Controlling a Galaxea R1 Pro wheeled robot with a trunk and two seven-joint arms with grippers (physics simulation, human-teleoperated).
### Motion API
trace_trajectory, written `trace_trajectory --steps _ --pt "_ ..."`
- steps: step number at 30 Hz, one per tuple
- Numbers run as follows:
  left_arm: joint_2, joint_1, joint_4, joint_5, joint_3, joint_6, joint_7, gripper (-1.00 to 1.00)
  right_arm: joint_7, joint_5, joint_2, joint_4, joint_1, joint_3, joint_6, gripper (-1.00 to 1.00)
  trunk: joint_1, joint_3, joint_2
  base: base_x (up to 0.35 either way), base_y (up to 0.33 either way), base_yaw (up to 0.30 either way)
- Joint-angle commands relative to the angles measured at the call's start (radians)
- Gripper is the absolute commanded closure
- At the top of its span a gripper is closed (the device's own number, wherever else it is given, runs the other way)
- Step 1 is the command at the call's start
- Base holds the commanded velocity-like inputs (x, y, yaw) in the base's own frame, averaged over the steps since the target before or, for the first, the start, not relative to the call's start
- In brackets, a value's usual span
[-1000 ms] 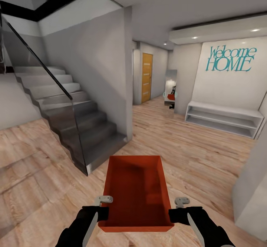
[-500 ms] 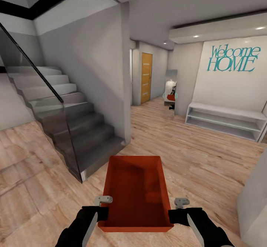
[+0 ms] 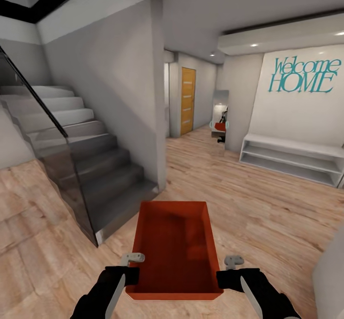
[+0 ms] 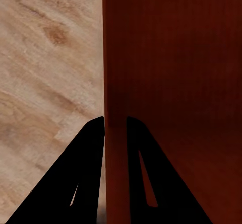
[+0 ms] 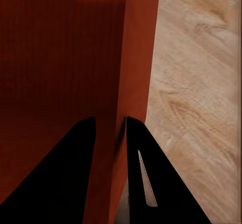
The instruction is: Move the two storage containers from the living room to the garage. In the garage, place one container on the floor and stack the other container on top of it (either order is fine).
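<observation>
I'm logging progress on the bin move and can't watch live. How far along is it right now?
Done: one storage container is picked up, the left hand and right hand each clamped on a side wall.
In hand: carrying it across wood plank flooring, past the staircase, towards an orange-brown door.
Left: reaching the garage, setting this bin down, then fetching and stacking the other one.
</observation>
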Motion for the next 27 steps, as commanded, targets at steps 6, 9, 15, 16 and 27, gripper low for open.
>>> trace_trajectory --steps 6,9,15,16,27 --pt "0.000 -0.001 -0.001 -0.022 0.007 0.006 0.005 1.00 0.005 0.000 -0.013 -0.003 0.000 0.010 -0.073 1.00 0.001 -0.002 -0.001 0.322 -0.095 0.000" --pt "0.000 -0.001 -0.001 -0.022 0.007 0.006 0.005 1.00 0.005 0.000 -0.013 -0.003 0.000 0.011 -0.073 1.00 0.001 -0.002 -0.001 0.322 -0.095 -0.004" --pt "0.000 -0.001 -0.001 -0.022 0.007 0.006 0.005 1.00 0.005 0.000 -0.013 -0.003 0.000 0.011 -0.073 1.00 0.001 -0.002 -0.001 0.322 -0.096 -0.112" --pt "0.001 -0.001 -0.001 -0.022 0.007 0.006 0.005 1.00 0.005 0.000 -0.013 -0.003 0.000 0.011 -0.073 1.00 0.001 -0.002 -0.001 0.322 -0.096 -0.048" --pt "0.001 -0.001 -0.001 -0.022 0.007 0.006 0.005 1.00 0.005 0.000 -0.013 -0.003 0.000 0.011 -0.073 1.00 0.001 -0.002 -0.001 0.322 -0.097 -0.007"
